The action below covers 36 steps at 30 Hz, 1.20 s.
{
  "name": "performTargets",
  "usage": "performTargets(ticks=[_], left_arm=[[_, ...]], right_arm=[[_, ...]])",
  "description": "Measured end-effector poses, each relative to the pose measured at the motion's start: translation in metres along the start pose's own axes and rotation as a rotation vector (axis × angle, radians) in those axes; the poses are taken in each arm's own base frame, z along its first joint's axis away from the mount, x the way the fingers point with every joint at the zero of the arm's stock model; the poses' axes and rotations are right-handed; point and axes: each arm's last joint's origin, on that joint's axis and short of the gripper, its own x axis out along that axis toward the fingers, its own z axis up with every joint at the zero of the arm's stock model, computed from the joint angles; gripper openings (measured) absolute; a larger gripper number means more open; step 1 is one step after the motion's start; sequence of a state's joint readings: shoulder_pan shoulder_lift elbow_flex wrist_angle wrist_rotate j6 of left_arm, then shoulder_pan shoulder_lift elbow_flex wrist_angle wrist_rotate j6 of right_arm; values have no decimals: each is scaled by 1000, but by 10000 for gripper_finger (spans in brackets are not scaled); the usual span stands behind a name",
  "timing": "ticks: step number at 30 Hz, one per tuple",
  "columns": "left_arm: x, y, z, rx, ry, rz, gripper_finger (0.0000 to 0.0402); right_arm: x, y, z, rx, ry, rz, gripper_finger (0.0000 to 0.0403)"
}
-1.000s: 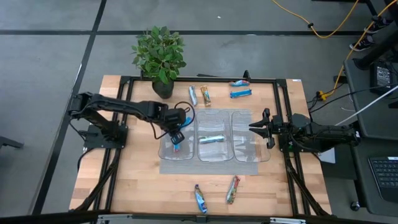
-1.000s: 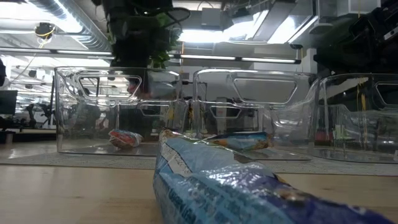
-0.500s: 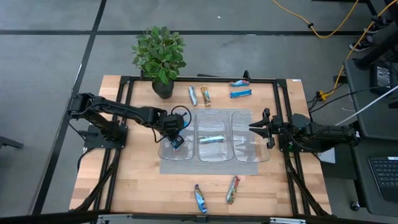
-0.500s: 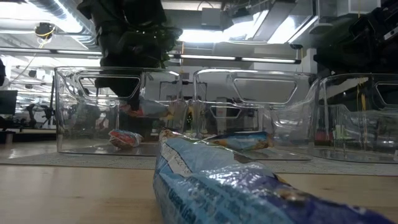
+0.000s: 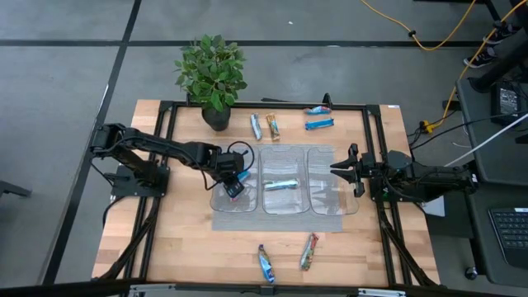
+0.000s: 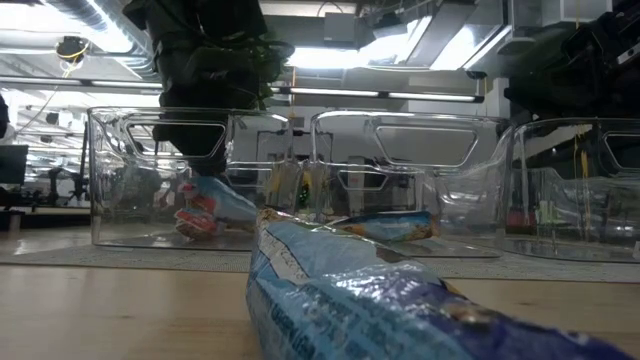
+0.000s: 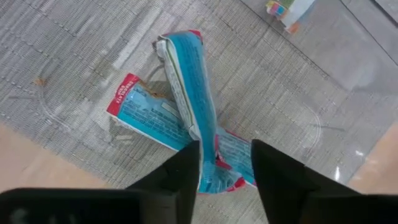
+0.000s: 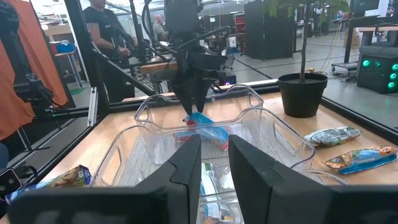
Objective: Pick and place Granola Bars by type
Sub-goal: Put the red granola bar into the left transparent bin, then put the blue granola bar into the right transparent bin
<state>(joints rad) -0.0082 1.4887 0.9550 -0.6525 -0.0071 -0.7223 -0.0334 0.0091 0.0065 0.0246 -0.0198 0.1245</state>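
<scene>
Midway through sorting, the left gripper (image 5: 233, 185) hangs inside the bin nearest the plant (image 5: 212, 73), jaws parted around a blue bar (image 7: 189, 87) leaning on another there. One bar (image 5: 281, 184) occupies the middle bin; six wait on the desk (image 5: 173, 239). Clear walls crowd the left gripper. Above the far bin, the right gripper (image 5: 342, 170) idles half-parted, empty.
</scene>
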Motion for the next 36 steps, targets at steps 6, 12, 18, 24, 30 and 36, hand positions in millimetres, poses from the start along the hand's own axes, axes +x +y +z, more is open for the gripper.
performTargets(ticks=[6, 12, 18, 24, 30, 36], left_arm=[[-6, -4, 3, 20, -17, -17, 182], [-27, -25, 17, 123, -91, -87, 195], [-60, -52, 30, 236, -188, -180, 195], [-101, -81, 37, 454, -312, -271, 189], [-136, -104, 35, 728, -441, -320, 189], [-151, -118, 25, 868, -500, -336, 185]], right_arm=[[0, 0, 0, 0, 0, 0, 85], [0, 0, 0, 0, 0, 0, 85], [0, 0, 0, 1, 0, 0, 85], [0, 0, 0, 1, 0, 0, 85], [0, 0, 0, 0, 0, 1, 85], [0, 0, 0, 0, 0, 0, 85]])
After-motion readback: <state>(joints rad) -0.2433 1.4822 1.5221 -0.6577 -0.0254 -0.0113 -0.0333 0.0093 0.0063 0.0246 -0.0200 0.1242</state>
